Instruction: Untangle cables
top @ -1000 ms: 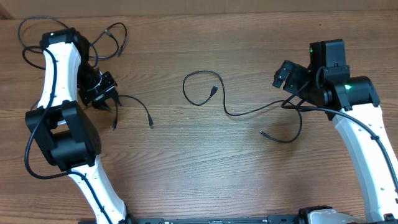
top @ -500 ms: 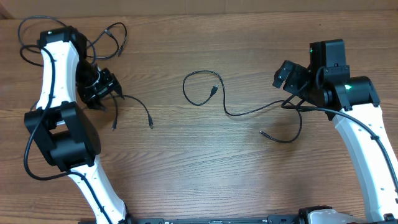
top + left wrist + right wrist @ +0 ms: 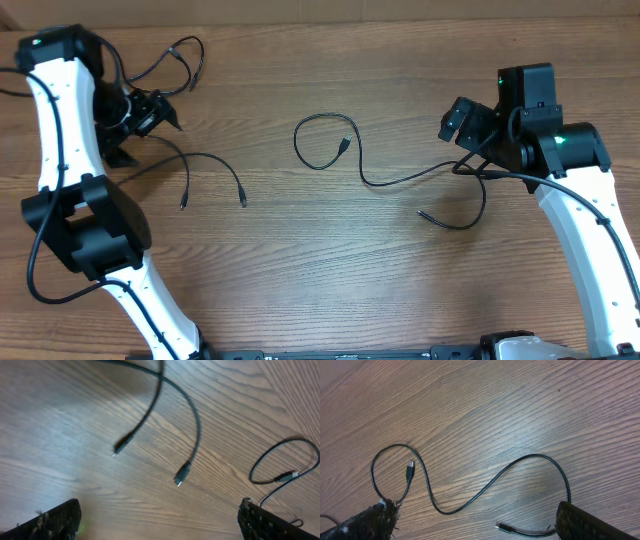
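Tangling loomed if the released, empty left hand point(image 3: 150, 112) or right hand point(image 3: 453, 122) swept the thin black cables point(image 3: 296, 140) together.

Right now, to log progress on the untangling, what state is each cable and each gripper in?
left gripper: open, empty.
right gripper: open, empty.
middle cable: lying loose, one loop, touching no other cable.
left cable: lying loose, its two strands crossing, plug ends apart.
far-left cable: loose curls, partly hidden by the left arm.
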